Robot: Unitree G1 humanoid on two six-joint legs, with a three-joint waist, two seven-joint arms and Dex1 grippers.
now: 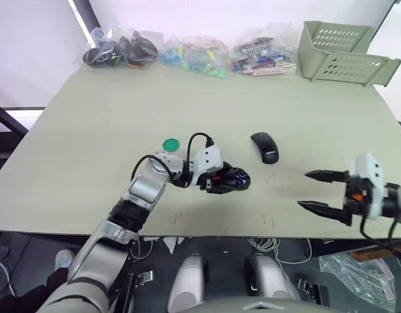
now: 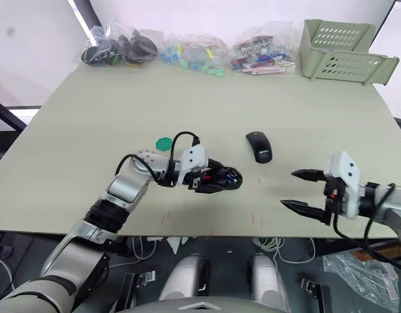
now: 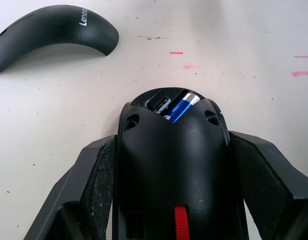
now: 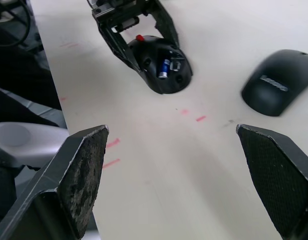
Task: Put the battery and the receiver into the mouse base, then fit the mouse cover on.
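Black mouse base: sitting on the counter just below the centre of the frame, clamped on both sides by the left pincer, whose two fingers are pressing against its flanks.
Blue battery: lying inside the open compartment of the mouse base, tilted, its pale end pointing toward the rim.
Receiver: a dark piece is sitting in the slot beside the battery; I cannot tell more about it.
Mouse cover: resting on the counter right of centre, near the base but not touching it, white lettering facing up.
Right pincer: hovering at the lower right of the frame with its fingers spread wide apart, gripping nothing.
Green disc: lying on the counter just upper left of the left pincer's wrist.
Green basket: standing at the upper right corner of the counter.
Clear bags: lining the far edge along the top.
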